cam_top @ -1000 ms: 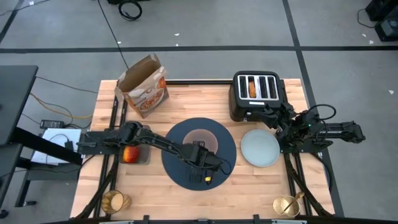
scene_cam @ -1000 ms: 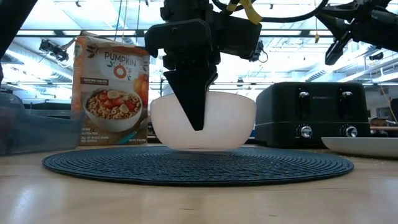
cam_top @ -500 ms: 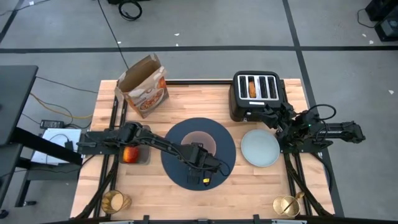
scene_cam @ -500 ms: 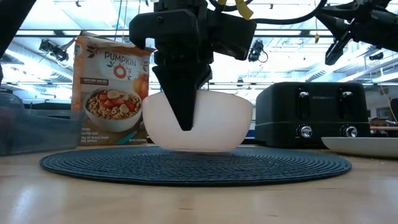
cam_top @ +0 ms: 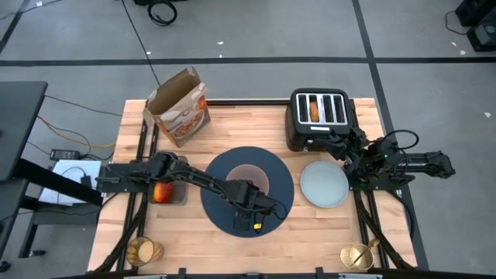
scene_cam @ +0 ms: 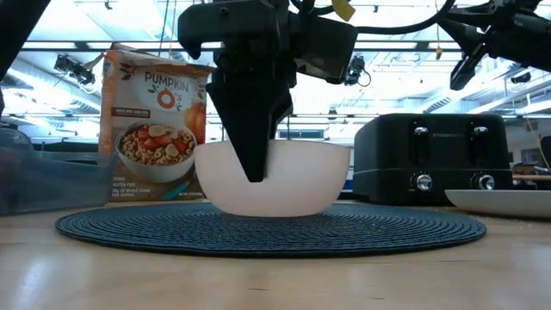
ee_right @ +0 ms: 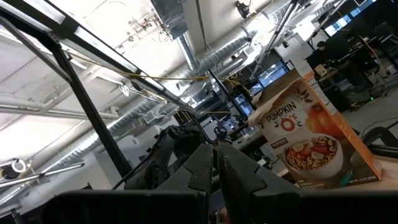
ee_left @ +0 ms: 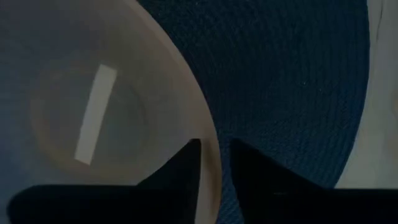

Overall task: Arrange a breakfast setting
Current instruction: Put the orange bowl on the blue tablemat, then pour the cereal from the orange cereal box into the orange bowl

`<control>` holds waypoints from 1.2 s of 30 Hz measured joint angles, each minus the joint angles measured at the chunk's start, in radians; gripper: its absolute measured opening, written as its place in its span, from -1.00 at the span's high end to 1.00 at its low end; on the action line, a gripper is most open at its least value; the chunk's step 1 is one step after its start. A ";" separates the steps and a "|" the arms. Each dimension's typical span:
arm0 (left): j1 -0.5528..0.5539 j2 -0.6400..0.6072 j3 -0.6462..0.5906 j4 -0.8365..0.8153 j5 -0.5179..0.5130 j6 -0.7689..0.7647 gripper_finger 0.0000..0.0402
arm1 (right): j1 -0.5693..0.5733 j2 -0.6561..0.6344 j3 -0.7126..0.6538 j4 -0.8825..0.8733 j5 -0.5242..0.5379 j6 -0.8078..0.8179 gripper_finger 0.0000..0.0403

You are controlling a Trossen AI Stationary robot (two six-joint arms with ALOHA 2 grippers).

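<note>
A translucent pink bowl [cam_top: 253, 172] [scene_cam: 301, 185] sits upright on the round navy placemat [cam_top: 221, 208] [scene_cam: 387, 228] at the table's middle. My left gripper [cam_top: 246, 191] [ee_left: 214, 155] points straight down over the bowl's near rim. Its fingers are slightly apart, one inside the bowl and one outside. My right gripper [cam_top: 342, 149] [ee_right: 216, 163] waits shut at the right edge, beside the toaster. The pale plate [cam_top: 323, 184] lies right of the placemat. A bagel [cam_top: 313, 110] stands in a toaster slot. The red apple [cam_top: 162, 191] rests at the left. My left gripper straddles the bowl's near rim [ee_left: 211, 138] from above. A strip of placemat shows between the outer finger [ee_left: 249, 171] and the bowl's wall. Whether the inner finger [ee_left: 190, 167] touches the rim, I cannot tell. The bowl rests on the placemat by its base.
A black toaster [cam_top: 319, 118] stands at the far right and an opened cereal box [cam_top: 180, 115] at the far left. An amber cup [cam_top: 145, 250] sits at the near left corner and a gold item [cam_top: 356, 256] at the near right corner. Bare wood shows along the near edge.
The bowl has come down onto the placemat and settled level, ending a little farther toward the table's left. My left gripper's fingers have tipped slightly that way with it, while staying at the near rim.
</note>
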 joint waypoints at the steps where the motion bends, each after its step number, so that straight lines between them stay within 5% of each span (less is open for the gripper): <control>1: 0.000 -0.002 0.000 0.000 0.000 0.000 0.46 | 0.000 0.000 0.000 0.000 0.000 0.000 0.82; 16: 0.009 -0.099 0.091 -0.082 -0.015 -0.088 0.27 | 0.000 0.000 0.000 -0.003 -0.003 -0.002 0.82; 26: 0.128 -0.373 0.120 -0.135 -0.181 -0.425 0.22 | 0.000 0.002 0.000 -0.010 -0.003 0.000 0.82; 36: 0.288 -0.665 0.121 -0.071 -0.353 -0.425 -0.33 | 0.000 0.003 0.000 -0.025 0.000 0.017 0.79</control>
